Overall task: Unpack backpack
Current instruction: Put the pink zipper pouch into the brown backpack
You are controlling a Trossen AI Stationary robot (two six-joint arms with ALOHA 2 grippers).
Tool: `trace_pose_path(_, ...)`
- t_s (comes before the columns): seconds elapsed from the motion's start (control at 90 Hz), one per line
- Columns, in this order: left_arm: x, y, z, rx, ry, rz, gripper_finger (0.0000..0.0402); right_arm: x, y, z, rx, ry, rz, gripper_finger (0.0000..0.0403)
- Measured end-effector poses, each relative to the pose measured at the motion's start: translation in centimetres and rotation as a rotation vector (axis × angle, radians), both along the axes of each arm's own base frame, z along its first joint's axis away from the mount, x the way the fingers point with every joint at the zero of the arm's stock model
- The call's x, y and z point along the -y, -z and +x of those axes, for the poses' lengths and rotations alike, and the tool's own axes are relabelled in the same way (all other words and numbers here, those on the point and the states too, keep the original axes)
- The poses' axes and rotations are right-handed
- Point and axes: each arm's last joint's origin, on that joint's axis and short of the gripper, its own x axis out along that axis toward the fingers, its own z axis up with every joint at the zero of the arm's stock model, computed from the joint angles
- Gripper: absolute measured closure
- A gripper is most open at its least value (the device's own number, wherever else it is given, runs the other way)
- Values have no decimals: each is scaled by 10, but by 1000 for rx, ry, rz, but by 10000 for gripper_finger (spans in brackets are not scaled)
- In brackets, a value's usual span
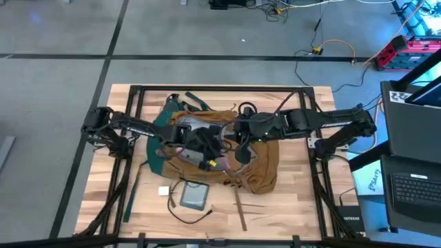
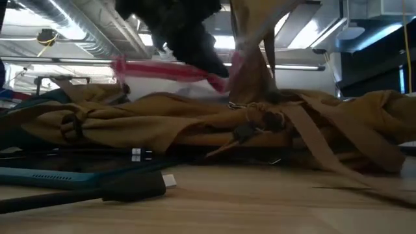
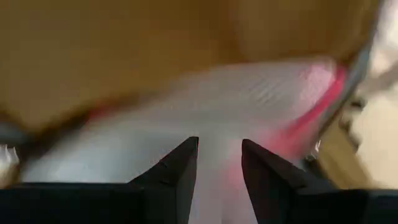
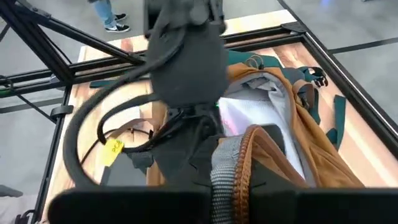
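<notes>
From above, the backpack [image 1: 258, 165] sprawls mid-table. At table level its fabric looks soft and floppy. The left gripper [image 3: 219, 163] is open over a clear pink-edged pouch [image 3: 261, 106]; the right gripper [image 4: 231, 186] clenches the backpack's webbing-trimmed opening rim, a firm hold

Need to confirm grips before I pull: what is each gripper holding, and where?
Left gripper holds nothing; its fingers are open over the clear pink-edged pouch. Right gripper clamps the backpack by its webbing-trimmed opening rim.
</notes>
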Motion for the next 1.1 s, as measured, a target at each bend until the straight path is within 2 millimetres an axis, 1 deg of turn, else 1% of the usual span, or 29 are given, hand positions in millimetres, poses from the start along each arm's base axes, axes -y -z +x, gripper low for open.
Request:
trace_pose_path(0.156, -1, 0, 8, 66, 112, -96, 290, 0, 0, 1, 9, -6, 3, 403)
trace_pose_path(0.222, 1, 1, 7, 51, 139, -90, 290, 0, 0, 1, 8, -6, 3, 403)
trace_pose_path(0.3, 6, -5, -1, 27, 146, -81, 290, 0, 0, 1, 5, -10, -2, 403)
trace_pose_path(0.4, 14, -30, -20, 19, 131, -60, 290, 0, 0, 1, 2, -15, -11, 403)
trace_pose_path(0.567, 22, -70, -66, 4, 13, -36, 290, 0, 1, 0, -5, -16, -15, 403)
trace_pose_path(0.622, 24, -82, -83, 3, -27, -29, 290, 0, 1, 0, -7, -17, -16, 403)
trace_pose_path(0.667, 22, -86, -94, -11, -75, -47, 290, 0, 1, 0, -10, -17, -15, 403)
trace_pose_path(0.744, 19, -80, -108, -80, -161, -54, 290, 0, 1, 0, -10, -14, -11, 403)
trace_pose_path(0.878, 11, -57, -121, -203, -276, -33, 290, 0, 1, 0, -11, -14, -9, 403)
trace_pose_path(1.033, -9, -26, -129, -303, -397, -33, 290, -1, 2, 1, -17, -26, 3, 403)
trace_pose_path(1.1, -20, -15, -131, -321, -449, -48, 290, -1, 3, 2, -21, -25, 6, 403)
